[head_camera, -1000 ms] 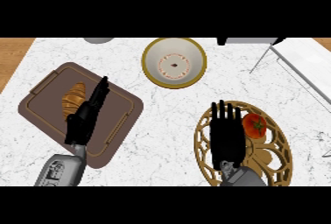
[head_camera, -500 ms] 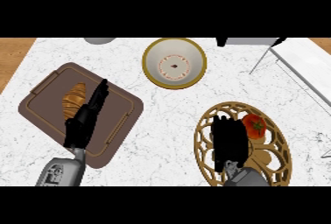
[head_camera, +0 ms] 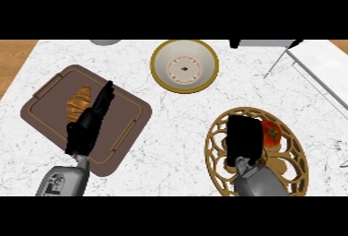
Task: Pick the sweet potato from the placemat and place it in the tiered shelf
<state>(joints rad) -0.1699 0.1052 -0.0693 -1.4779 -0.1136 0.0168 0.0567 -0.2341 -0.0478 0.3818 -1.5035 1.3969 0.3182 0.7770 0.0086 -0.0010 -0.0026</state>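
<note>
Progress, head view: your sweet potato [head_camera: 79, 103] lies on the placemat [head_camera: 129, 120], not yet lifted. Left hand [head_camera: 88, 124] sits beside it, fingers straight, holding nothing. Right hand [head_camera: 243, 137], fingers curled and empty, hangs over the wire tiered shelf [head_camera: 219, 156]. Grasp, carry and placing remain.

You have a white marble-look counter [head_camera: 170, 120] with grey veining and a smooth finish, and bare wood [head_camera: 15, 60] at its far left. The brown placemat [head_camera: 129, 115] looks matt, like leather. The openwork basket [head_camera: 221, 152] reads as golden wood or wicker. The plate [head_camera: 163, 73] looks glazed, cream with a mustard rim. Both hands, left [head_camera: 85, 131] and right [head_camera: 243, 138], are matt black.
</note>
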